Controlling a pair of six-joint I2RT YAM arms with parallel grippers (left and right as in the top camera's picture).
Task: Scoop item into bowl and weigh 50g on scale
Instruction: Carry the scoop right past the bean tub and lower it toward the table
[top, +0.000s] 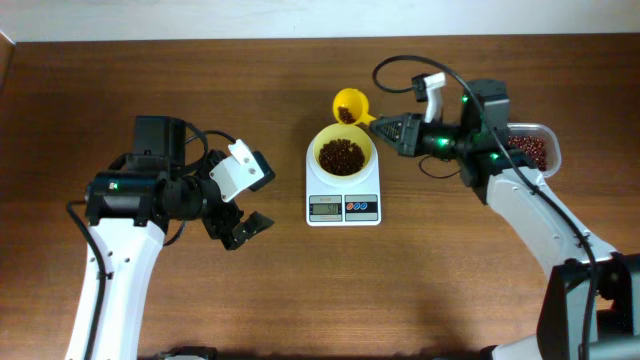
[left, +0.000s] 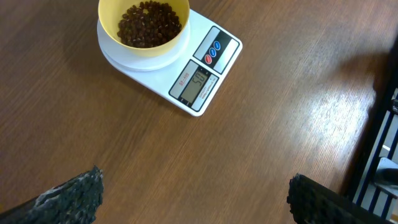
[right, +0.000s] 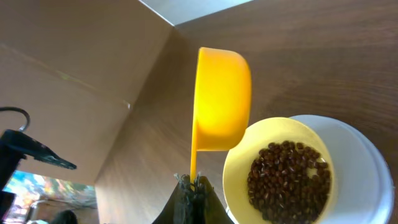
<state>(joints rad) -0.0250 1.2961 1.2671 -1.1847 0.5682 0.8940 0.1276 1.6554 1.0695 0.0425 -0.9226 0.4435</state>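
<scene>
From above, the pale yellow bowl (top: 343, 152) sits on the white scale (top: 343, 196) at the middle of the desk (top: 200, 80), and a layer of dark reddish-brown beans (top: 341, 156) covers its bottom. The right fingers (top: 380, 125) are closed on the handle of a small yellow scoop (top: 350, 104). The scoop hangs just beyond the bowl's far rim with a few beans showing in it. A clear container (top: 530, 147) with more beans lies at the right edge. The left fingers (top: 243, 229) are spread wide and hold nothing, well to the left of the scale.

In the left wrist view, two dark fingertips (left: 78, 193) stand far apart over bare wood. The bowl (left: 143, 46) and scale (left: 202, 78) lie ahead.

The right wrist view shows the fingers pinching the scoop's (right: 221, 93) thin handle. The cup is seen from outside, beside the bowl's (right: 239, 162) rim.
</scene>
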